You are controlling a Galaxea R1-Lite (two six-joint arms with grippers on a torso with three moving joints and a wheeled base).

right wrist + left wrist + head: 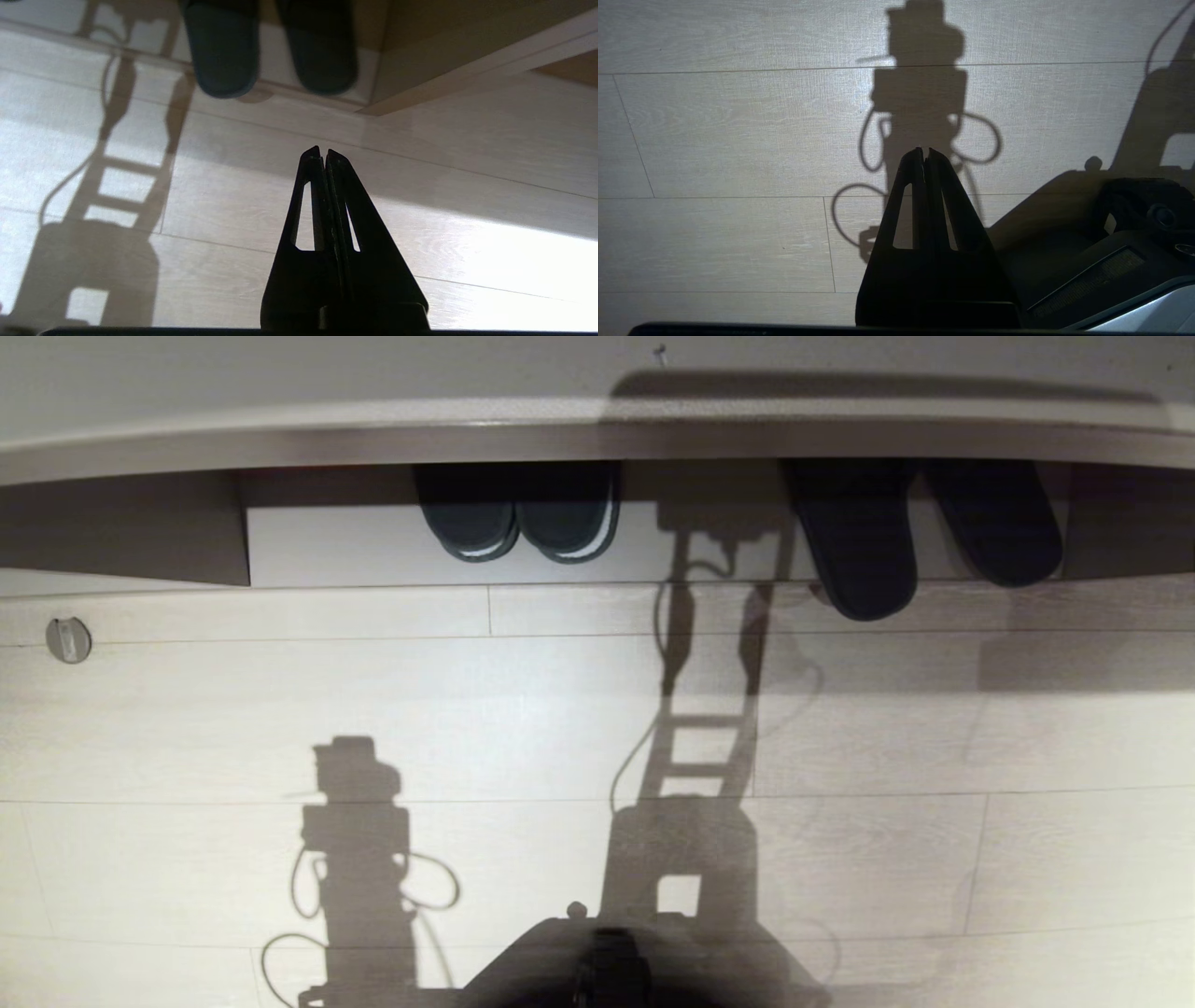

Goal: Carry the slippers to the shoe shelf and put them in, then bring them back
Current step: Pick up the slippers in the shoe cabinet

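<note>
The slippers (924,537) lie side by side in the shelf (597,434) at its right end, heels poking out over the floor (523,709), long axes running into the shelf. Only the head view shows another pair (518,518) left of them. Wrist views show the right gripper (322,154) and left gripper (924,151), fingers pressed together, empty.

Home entryway: slippers (924,537) in shoe shelf (597,439), plank floor (280,709).
</note>
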